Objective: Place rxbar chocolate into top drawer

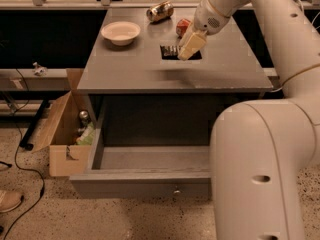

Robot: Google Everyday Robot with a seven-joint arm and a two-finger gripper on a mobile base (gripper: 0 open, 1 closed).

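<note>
The rxbar chocolate (169, 51), a flat black bar with pale print, hangs level a little above the grey cabinet top (125, 74). It casts a faint shadow on the top in front of it. My gripper (188, 48) comes down from the upper right and is shut on the bar's right half, hiding that part. The top drawer (145, 181) is pulled out wide open below the cabinet top. Its inside is bare and its small knob (176, 190) faces the front.
A white bowl (120, 32) sits at the back left of the top. A tipped metal can (160, 11) and a red can (183, 26) lie behind the bar. An open cardboard box (65, 134) stands left of the drawer. My arm's big white link (255, 174) covers the drawer's right end.
</note>
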